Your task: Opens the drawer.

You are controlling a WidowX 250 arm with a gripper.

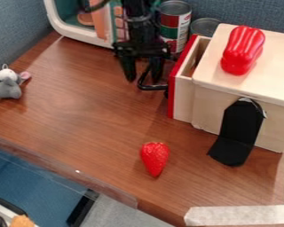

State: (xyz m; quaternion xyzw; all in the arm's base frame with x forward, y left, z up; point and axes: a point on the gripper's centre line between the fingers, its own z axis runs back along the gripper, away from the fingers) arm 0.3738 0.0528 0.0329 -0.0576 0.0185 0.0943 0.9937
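Label [183, 27] on can [170, 21], print too small to read

A pale wooden box [227, 104] has its red-fronted wooden drawer [183, 95] partly out on the left, with a curved black handle [151, 87]. Just beside that side hangs the black two-finger gripper [143, 81], its fingers apart near the handle. A glossy red toy pepper [242, 49] lies on top of the box; a bent black plate [238, 133] stands against its front. Behind it is a red-and-white tin can [175, 25]. A red strawberry [154, 158] lies in front and to its left; a grey plush mouse [7, 84], well apart to its left.
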